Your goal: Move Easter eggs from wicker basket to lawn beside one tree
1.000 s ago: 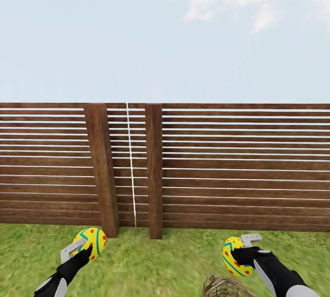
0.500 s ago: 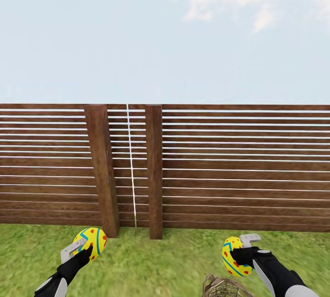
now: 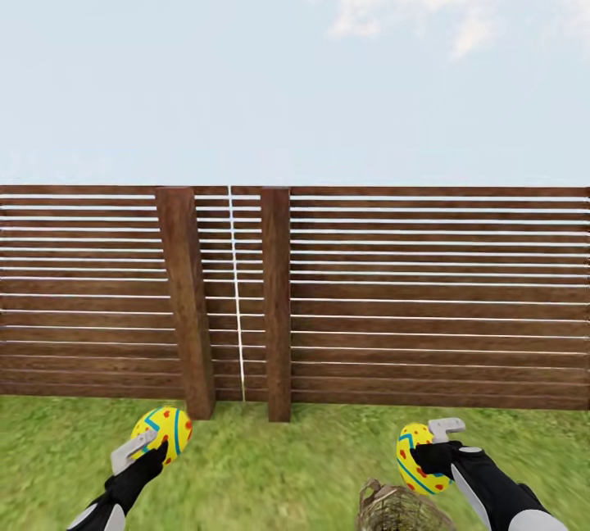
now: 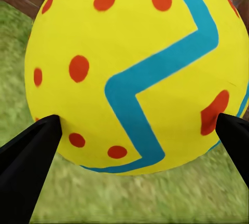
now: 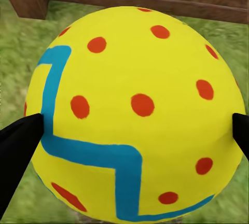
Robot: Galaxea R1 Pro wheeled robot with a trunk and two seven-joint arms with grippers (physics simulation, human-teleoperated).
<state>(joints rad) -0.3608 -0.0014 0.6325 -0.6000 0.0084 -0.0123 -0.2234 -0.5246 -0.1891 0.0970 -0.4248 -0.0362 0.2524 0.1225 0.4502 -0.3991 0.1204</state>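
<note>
Left hand (image 3: 149, 445) pinching one egg (image 3: 164, 430), held above the grass (image 3: 270, 474). Right hand (image 3: 428, 441) pinching a second egg (image 3: 414, 457), also off the ground, just above and beside the basket (image 3: 399, 510) at the bottom edge of the head view. Basket inside not visible. Slatted wooden fence (image 3: 410, 293) straight ahead; two posts (image 3: 188, 301) between the arms.
</note>
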